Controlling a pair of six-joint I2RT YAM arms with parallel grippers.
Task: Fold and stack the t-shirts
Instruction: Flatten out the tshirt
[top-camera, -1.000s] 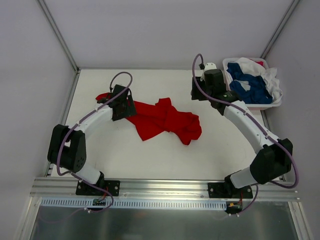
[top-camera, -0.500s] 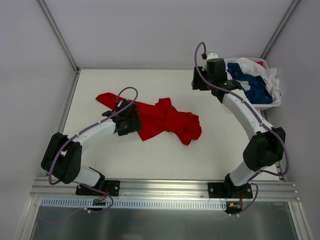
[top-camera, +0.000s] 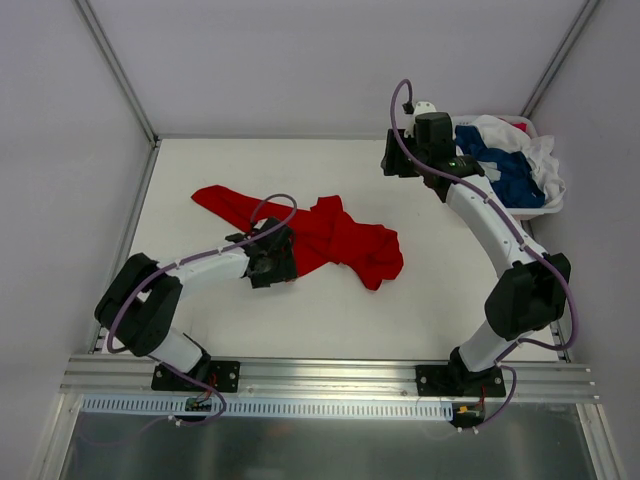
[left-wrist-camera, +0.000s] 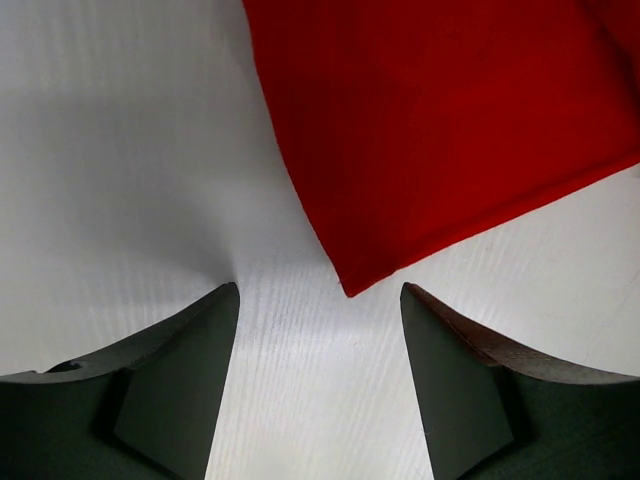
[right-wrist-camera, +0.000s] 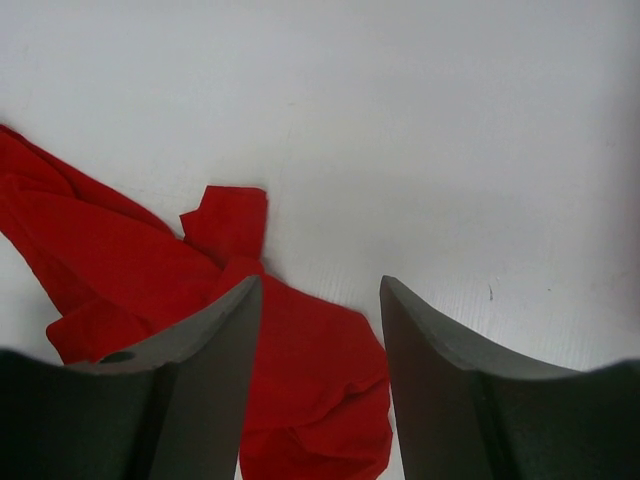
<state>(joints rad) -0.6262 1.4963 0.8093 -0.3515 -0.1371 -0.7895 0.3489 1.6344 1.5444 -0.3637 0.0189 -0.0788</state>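
Observation:
The red t-shirt (top-camera: 340, 235) lies crumpled and stretched across the middle of the table, one end reaching far left. My left gripper (top-camera: 278, 262) is open and empty, low over the shirt's near edge. In the left wrist view (left-wrist-camera: 320, 300) a pointed red corner (left-wrist-camera: 352, 280) lies just ahead of the gap between the fingertips, with bare table between them. My right gripper (top-camera: 392, 165) is open and empty, raised at the far right beside the basket. Its wrist view (right-wrist-camera: 320, 290) looks down on the red shirt (right-wrist-camera: 300, 350) from a distance. A dark blue shirt (top-camera: 505, 172) and a white shirt (top-camera: 543, 160) are heaped in the basket.
The white plastic basket (top-camera: 520, 213) stands at the far right corner. Metal frame posts and pale walls close in the table on the left, back and right. A metal rail runs along the near edge by the arm bases.
My left gripper moved right and nearer to the shirt's near corner. My right gripper shifted slightly toward the far side.

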